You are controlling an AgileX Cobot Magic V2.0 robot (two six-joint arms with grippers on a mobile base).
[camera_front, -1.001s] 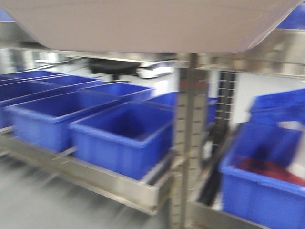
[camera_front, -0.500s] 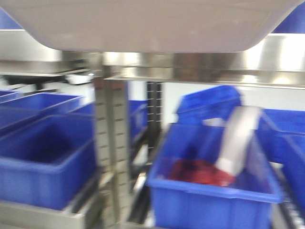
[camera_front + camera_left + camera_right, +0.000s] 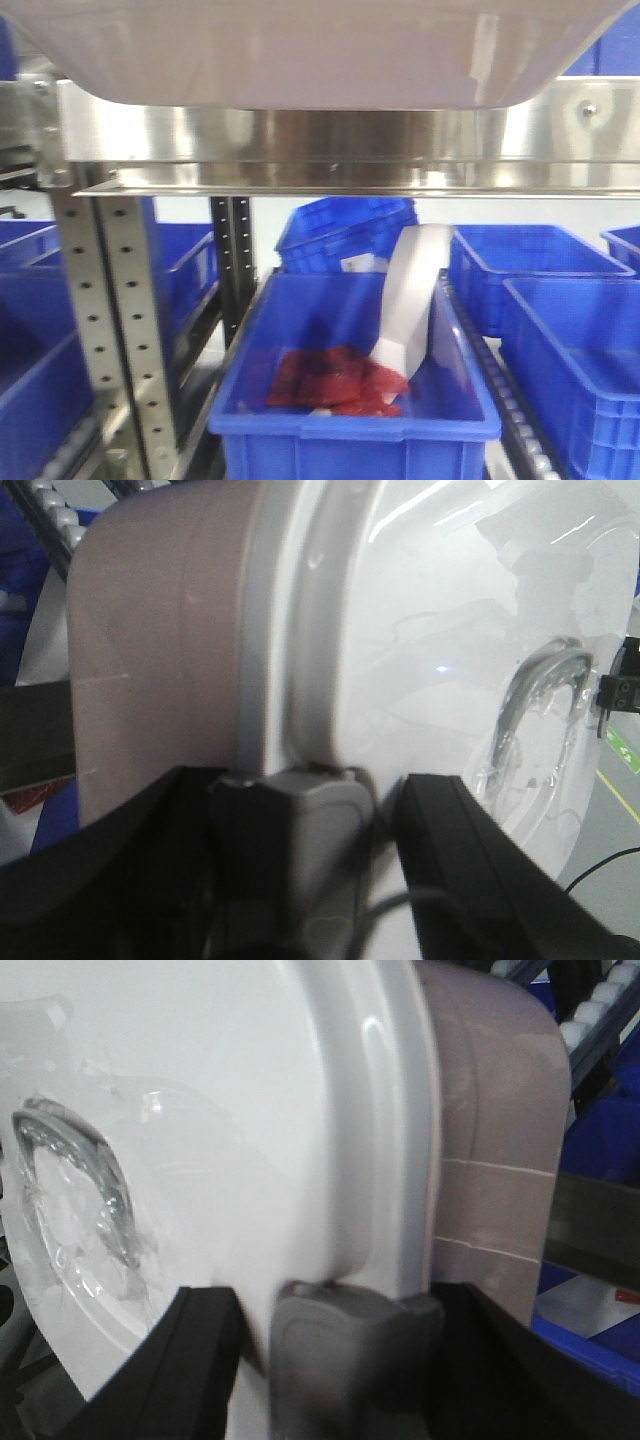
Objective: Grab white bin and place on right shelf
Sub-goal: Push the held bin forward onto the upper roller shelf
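Note:
The white bin [image 3: 320, 50] fills the top of the front view, seen from below and held off the ground. Its pinkish body [image 3: 160, 660] and glossy lid [image 3: 420, 630] with a clear handle [image 3: 530, 720] show in the left wrist view. My left gripper [image 3: 310, 815] is shut on the lid's rim at a grey latch. In the right wrist view my right gripper [image 3: 345, 1320] is shut on the opposite rim of the white bin [image 3: 220, 1110]. The right shelf [image 3: 300, 140] shows its shiny front rail just under the bin, straight ahead.
A perforated steel post [image 3: 110, 300] stands at the left. Below the rail sits a blue bin [image 3: 350, 420] holding red pieces and a white curved part [image 3: 410, 290]. More blue bins are at the right [image 3: 570, 330], left [image 3: 30, 340] and behind [image 3: 345, 230].
The front view has swung right: the post and left blue bins slid leftward, and the shelf rail now faces me squarely. The white bin stays at the top of the view.

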